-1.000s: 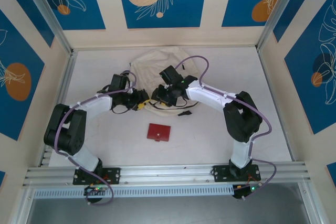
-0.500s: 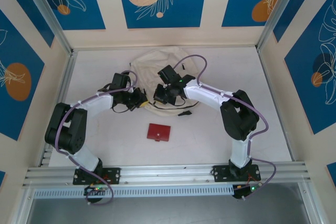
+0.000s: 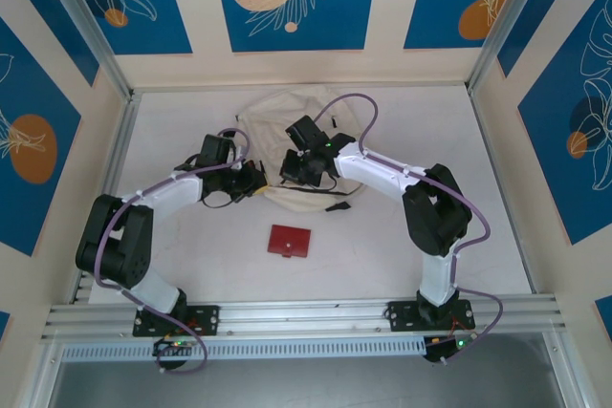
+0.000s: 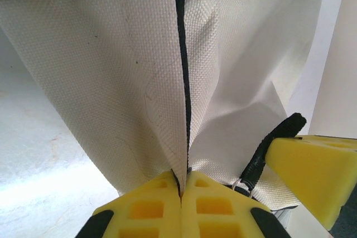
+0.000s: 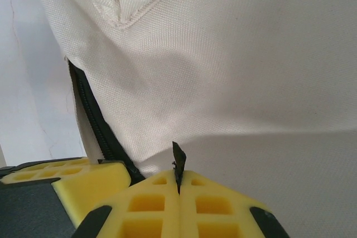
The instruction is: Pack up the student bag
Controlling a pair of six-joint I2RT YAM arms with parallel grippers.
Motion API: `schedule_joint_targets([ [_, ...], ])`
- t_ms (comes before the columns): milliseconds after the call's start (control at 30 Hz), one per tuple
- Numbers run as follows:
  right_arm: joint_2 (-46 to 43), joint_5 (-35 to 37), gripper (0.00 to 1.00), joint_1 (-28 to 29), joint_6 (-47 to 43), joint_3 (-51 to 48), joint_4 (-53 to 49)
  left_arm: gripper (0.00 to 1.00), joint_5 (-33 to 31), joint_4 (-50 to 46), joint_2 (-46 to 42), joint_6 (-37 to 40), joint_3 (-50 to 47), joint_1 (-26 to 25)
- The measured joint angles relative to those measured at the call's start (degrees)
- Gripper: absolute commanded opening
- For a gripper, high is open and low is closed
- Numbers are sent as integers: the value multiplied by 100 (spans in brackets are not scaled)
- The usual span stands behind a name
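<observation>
**Both pincers clamped shut on the bag's near edge**

The left pincer [image 4: 181, 192] is fully closed, its yellow pads [image 4: 150, 211] pressed flat together with no gap. Pinched between them is a fold of the bag [image 4: 106, 82], right on the black zipper trim [image 4: 181, 54], which runs straight up and away from the fingertips. Cream fabric hangs out to both sides of the grip. Just right of that pincer a black strap [image 4: 274, 140] curves down, and a yellow block [image 4: 312, 165] pokes in beside it.

The right pincer [image 5: 178, 187] is much the same, pads shut tight. A little black tab [image 5: 177, 160] sticks up out of the seam between them, and the bag's cream cloth sits directly behind it, touching. I can't tell how much fabric is actually in the bite besides that tab. To its left a black zipper [image 5: 89, 110] runs down towards another yellow block [image 5: 67, 175].

From the top camera the two pincers sit just beside each other at the bag's near edge, with the rest of the bag spread out beyond them on the table [image 3: 459, 140]. A flat red case [image 3: 290, 241] lies on the base side of both, well apart. A small black bit [image 3: 337, 205] lies near the right pincer, on that same side.
</observation>
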Motion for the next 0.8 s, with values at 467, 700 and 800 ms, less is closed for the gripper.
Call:
schedule_joint_targets([
  [467, -114, -426, 0, 361, -1075, -76, 2, 36, 50, 103, 304, -463, 13, -2],
  [700, -234, 208, 0, 682, -1016, -85, -507, 6, -90, 22, 385, -531, 116, -4],
  [800, -380, 763, 0, 848, -804, -151, -831, 0, -116, -35, 389, -503, 166, -17],
])
